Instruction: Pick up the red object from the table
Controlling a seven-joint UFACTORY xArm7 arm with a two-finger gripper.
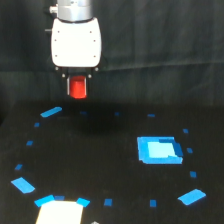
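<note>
The red object (77,88) hangs in the air below the white gripper body, well above the black table (100,155). My gripper (77,89) is shut on the red object, and its dark fingers show as thin strips on either side of it. The block's lower edge is clear of the surface, and a faint shadow lies beneath it on the table. Arm and gripper stand in the upper left part of the exterior view.
A larger blue square patch (159,150) lies on the exterior view's right. Small blue tape marks ring the table, among them one (51,112) just below the gripper. A white patch (60,212) sits at the bottom edge.
</note>
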